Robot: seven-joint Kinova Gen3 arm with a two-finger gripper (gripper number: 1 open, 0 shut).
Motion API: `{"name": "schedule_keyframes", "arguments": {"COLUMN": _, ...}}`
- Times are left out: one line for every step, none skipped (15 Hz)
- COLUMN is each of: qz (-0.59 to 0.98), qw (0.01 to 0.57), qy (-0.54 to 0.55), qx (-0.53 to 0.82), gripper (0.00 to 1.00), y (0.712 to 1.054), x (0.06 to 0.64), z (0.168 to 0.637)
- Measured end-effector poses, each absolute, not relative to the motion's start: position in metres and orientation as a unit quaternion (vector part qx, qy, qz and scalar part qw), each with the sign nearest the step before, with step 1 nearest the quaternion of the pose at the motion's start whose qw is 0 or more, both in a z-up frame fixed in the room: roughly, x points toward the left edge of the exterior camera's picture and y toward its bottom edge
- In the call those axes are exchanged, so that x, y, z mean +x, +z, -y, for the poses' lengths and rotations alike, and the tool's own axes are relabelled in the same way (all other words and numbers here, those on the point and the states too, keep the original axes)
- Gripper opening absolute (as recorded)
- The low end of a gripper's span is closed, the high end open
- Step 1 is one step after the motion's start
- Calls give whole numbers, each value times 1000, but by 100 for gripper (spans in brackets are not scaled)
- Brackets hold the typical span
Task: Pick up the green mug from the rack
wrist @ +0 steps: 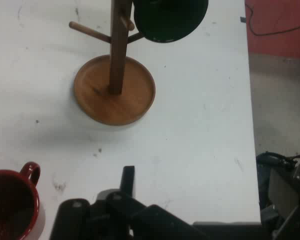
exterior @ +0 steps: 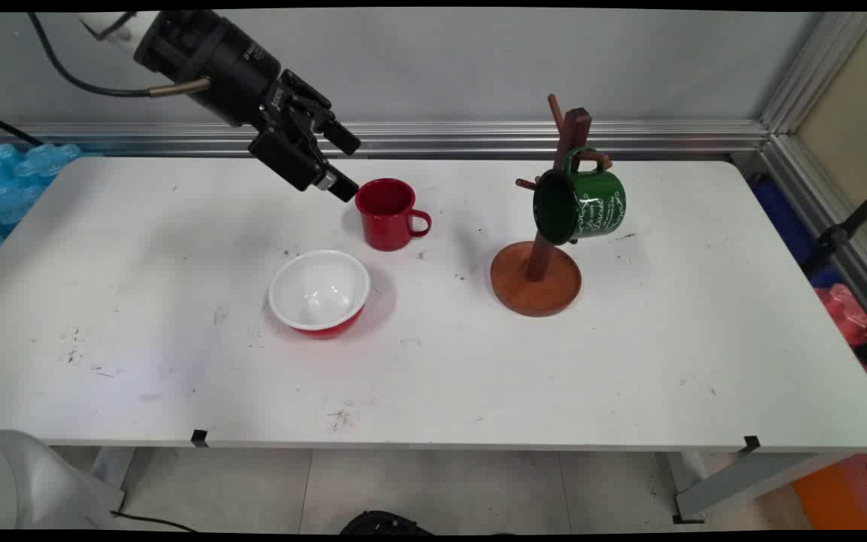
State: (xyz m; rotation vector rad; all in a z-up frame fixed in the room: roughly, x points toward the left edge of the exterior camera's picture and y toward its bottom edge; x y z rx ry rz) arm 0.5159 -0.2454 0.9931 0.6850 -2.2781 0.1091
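A: Bowl (exterior: 319,292) sits nearest your camera, below the claw (exterior: 349,164), on the table (exterior: 629,361).
B: Claw state?
A: Spread, holding nothing. Wooden mug tree (exterior: 546,233) with green mug (exterior: 582,205) stands well right of it; red mug (exterior: 388,214) just beside the fingertips.

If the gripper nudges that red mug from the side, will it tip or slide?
The red mug stands upright, squat with a wide base, so it would probably slide rather than tip. It looks like glossy enamel: likely light and slippery on the table. A push near its handle may spin it.
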Motion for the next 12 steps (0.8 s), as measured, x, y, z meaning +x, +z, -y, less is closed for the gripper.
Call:
{"name": "schedule_keyframes", "arguments": {"qz": 887, "qw": 374, "qy": 42, "qx": 267, "gripper": 100, "y": 994, "x": 514, "z": 246}}
{"name": "schedule_keyframes", "arguments": {"qz": 886, "qw": 376, "qy": 42, "qx": 267, "gripper": 100, "y": 995, "x": 512, "z": 247}}
{"name": "schedule_keyframes", "arguments": {"qz": 885, "qw": 378, "qy": 42, "qx": 267, "gripper": 100, "y": 995, "x": 510, "z": 248}}
{"name": "schedule_keyframes", "arguments": {"qz": 884, "qw": 381, "qy": 41, "qx": 268, "gripper": 100, "y": 995, "x": 507, "z": 248}}
{"name": "schedule_keyframes", "arguments": {"qz": 882, "qw": 384, "qy": 40, "qx": 269, "gripper": 100, "y": 995, "x": 504, "z": 249}}
{"name": "schedule_keyframes", "arguments": {"qz": 880, "qw": 388, "qy": 39, "qx": 270, "gripper": 100, "y": 996, "x": 500, "z": 250}}
{"name": "schedule_keyframes", "arguments": {"qz": 878, "qw": 393, "qy": 38, "qx": 271, "gripper": 100, "y": 996, "x": 494, "z": 251}}
{"name": "schedule_keyframes", "arguments": {"qz": 876, "qw": 397, "qy": 37, "qx": 272, "gripper": 100, "y": 996, "x": 489, "z": 252}}
{"name": "schedule_keyframes", "arguments": {"qz": 873, "qw": 402, "qy": 36, "qx": 274, "gripper": 100, "y": 996, "x": 484, "z": 254}}
{"name": "schedule_keyframes", "arguments": {"qz": 870, "qw": 407, "qy": 35, "qx": 275, "gripper": 100, "y": 995, "x": 478, "z": 255}}
{"name": "schedule_keyframes", "arguments": {"qz": 868, "qw": 411, "qy": 34, "qx": 277, "gripper": 100, "y": 995, "x": 472, "z": 257}}
{"name": "schedule_keyframes", "arguments": {"qz": 866, "qw": 415, "qy": 33, "qx": 278, "gripper": 100, "y": 995, "x": 467, "z": 258}}
